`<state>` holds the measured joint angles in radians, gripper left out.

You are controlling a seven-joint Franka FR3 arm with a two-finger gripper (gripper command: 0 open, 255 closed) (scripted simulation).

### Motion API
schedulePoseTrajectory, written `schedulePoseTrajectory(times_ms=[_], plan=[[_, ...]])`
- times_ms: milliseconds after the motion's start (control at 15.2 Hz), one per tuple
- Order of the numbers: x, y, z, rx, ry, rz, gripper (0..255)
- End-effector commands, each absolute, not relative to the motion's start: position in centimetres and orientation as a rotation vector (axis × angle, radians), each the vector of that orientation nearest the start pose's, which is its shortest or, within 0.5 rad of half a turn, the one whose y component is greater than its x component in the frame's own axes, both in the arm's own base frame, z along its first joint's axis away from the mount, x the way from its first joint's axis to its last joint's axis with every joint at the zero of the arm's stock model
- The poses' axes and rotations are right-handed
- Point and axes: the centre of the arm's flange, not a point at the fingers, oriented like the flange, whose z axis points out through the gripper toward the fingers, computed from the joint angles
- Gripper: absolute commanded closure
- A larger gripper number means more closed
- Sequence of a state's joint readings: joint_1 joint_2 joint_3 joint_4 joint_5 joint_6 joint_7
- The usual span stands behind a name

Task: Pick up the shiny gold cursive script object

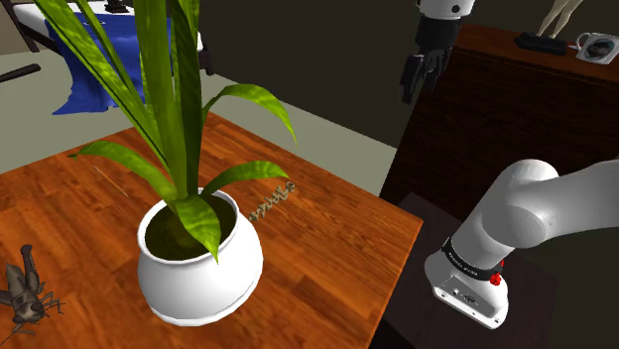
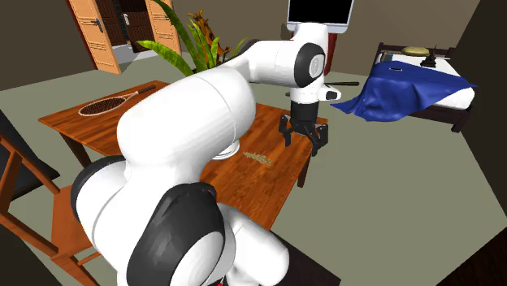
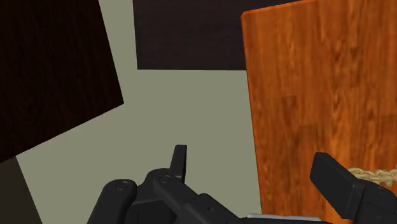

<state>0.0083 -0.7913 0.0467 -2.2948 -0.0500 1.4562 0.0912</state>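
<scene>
gripper [image 3: 254,167]: open. the two black fingers [image 3: 180,162] stand well apart with nothing between them; also seen spread in the second exterior view [image 2: 302,140].
gripper position: up in the air over the table's edge, clear of everything. in the wrist view one finger hangs over the floor [image 3: 191,108], the other over the wood.
target: gold cursive script piece [image 1: 273,201], a thin ropey-looking strip lying flat on the table [image 1: 327,268].
target location: just beside the white pot [image 1: 198,273], on the shoulder view's right of it, towards the table's far edge. nothing touches it.
target vs gripper: in the wrist view the script piece [image 3: 376,172] pokes out just past the finger that is over the table, partly hidden by it. in the second exterior view it [image 2: 258,157] lies on the wood near the gripper, not in contact.
pot contents: a plant [image 1: 174,109] with long green leaves.
other items: a dark insect figure [image 1: 25,292] at the table's near corner; a racket [image 2: 110,103] on the same table; a blue cloth [image 2: 414,85] draped over a bed.
arm: white links [image 1: 526,213] at the shoulder view's right.
</scene>
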Motion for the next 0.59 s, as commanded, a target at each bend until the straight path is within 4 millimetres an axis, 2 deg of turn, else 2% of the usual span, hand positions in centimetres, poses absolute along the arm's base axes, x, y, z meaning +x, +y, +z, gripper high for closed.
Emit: schedulePoseTrajectory(times_ms=[0,528], plan=[[29.3,1.5,61.1,-3.226,0.089,0.068,0],[36.4,4.9,54.4,-3.134,-0.265,0.101,0]])
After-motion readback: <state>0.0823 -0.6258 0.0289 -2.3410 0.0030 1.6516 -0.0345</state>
